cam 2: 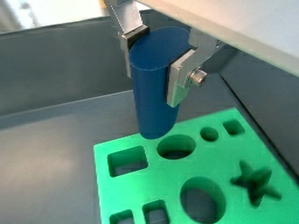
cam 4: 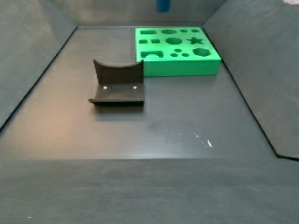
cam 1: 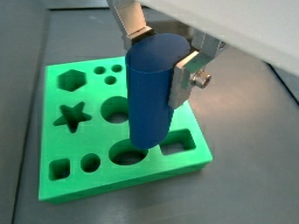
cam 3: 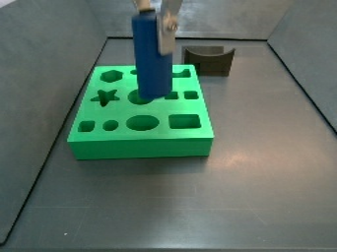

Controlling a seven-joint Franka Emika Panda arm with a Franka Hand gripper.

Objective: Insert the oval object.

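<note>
While gripped upright between the silver fingers (cam 1: 184, 77) of the gripper (cam 1: 163, 54), jaws closed on its upper part, stands the oval object (cam 1: 152, 92), a tall blue peg, above the green block (cam 3: 142, 128); lower end at an oval hole in both wrist views, but clear above it, not inside. Further right in a side view, toward the far edge of the tabletop: dark fixture (cam 3: 210, 61), apart from the block. Elsewhere, fixture (cam 4: 115, 85) near mid-table, block (cam 4: 176, 50) at the far edge.
</note>
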